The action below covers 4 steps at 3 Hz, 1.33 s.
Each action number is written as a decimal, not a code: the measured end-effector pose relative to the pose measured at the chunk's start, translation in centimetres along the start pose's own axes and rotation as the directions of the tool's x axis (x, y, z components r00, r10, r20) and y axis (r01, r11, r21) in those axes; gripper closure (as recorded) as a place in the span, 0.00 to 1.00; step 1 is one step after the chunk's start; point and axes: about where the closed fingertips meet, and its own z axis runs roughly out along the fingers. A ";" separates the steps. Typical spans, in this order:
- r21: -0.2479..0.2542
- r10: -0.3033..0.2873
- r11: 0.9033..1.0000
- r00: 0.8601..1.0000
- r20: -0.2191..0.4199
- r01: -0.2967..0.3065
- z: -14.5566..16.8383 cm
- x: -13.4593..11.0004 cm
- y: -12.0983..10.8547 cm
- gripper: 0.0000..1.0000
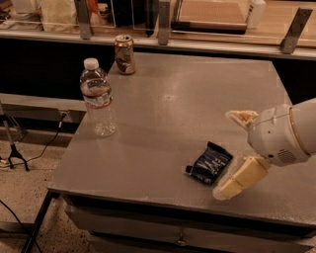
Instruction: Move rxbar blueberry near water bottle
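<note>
The rxbar blueberry (209, 162), a flat dark navy wrapper with white text, lies on the grey table (177, 104) near its front edge, right of centre. The water bottle (98, 98), clear with a white cap and a thin label band, stands upright near the table's left edge. My gripper (228, 154) is at the right, just right of the bar. It is open, with one beige finger (241, 117) above and behind the bar and the other finger (239, 179) low at the bar's right end. The bar rests on the table, not held.
A dented metal can (124, 54) stands at the table's back left. A counter with posts and boxes (217, 12) runs behind the table. The floor at the left holds a tripod leg and cables (15, 153). A drawer front (173, 232) is below the table's front edge.
</note>
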 end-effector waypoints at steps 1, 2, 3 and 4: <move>0.013 0.050 0.999 0.999 -0.018 -0.050 0.7 1.1 -0.6 0.00; 0.073 0.109 0.992 0.993 -0.037 -0.107 3.0 3.3 -1.3 0.00; 0.079 0.109 0.991 0.993 -0.035 -0.106 3.0 3.3 -1.5 0.00; 0.062 0.107 0.993 0.993 -0.058 -0.103 3.3 2.9 -0.8 0.00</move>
